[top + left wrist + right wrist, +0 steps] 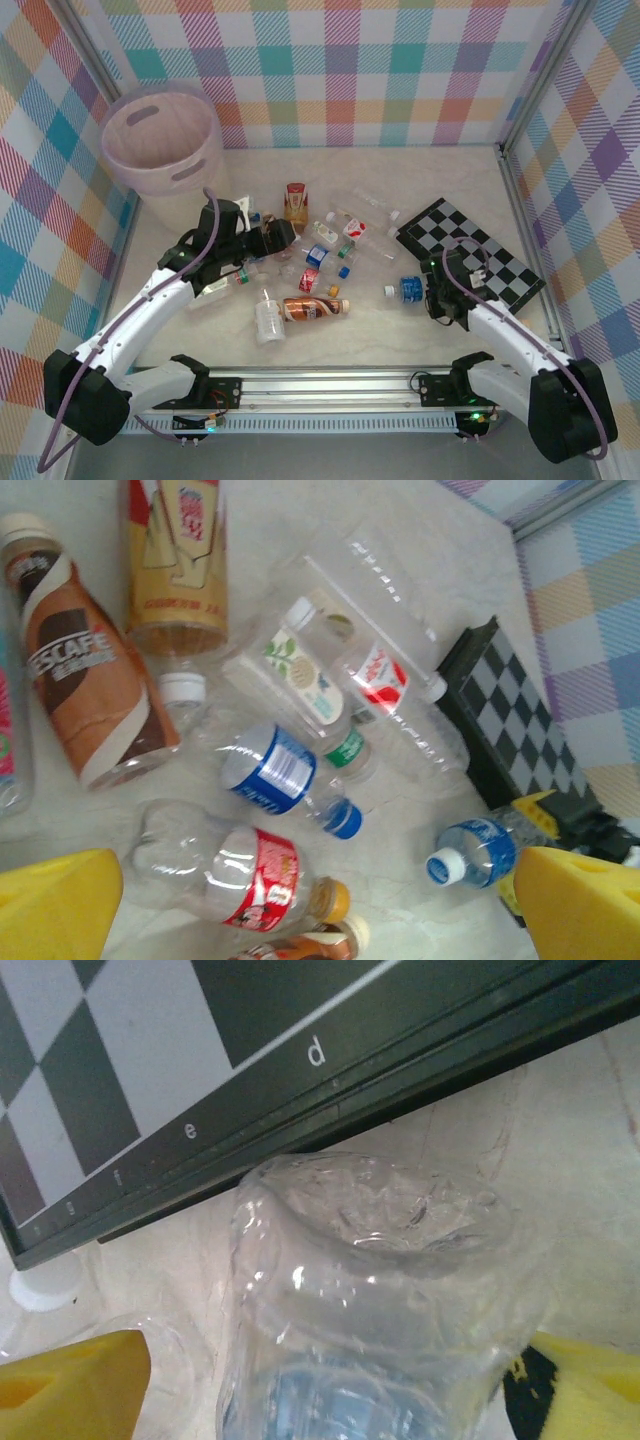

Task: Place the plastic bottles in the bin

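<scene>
Two arms over a scatter of plastic bottles (316, 256), both sets of jaws apart.

The bottles lie loose in the middle of the tabletop (330, 170), while the bin (205, 150) stands in the far left corner, well apart from them. The left gripper (283, 236) hangs above the left side of the scatter, its yellow fingers (55, 905) spread wide. Under it lie a brown Nescafe bottle (85, 680), a blue-labelled bottle (285, 775) and a red-labelled bottle (240, 875). The right gripper (437, 297) sits low beside the near edge of a chessboard (475, 250), jaws apart on either side of a clear bottle (380, 1290) lying on the tabletop. A gap shows between the bottle and one finger; whether the other finger touches it cannot be told.
</scene>
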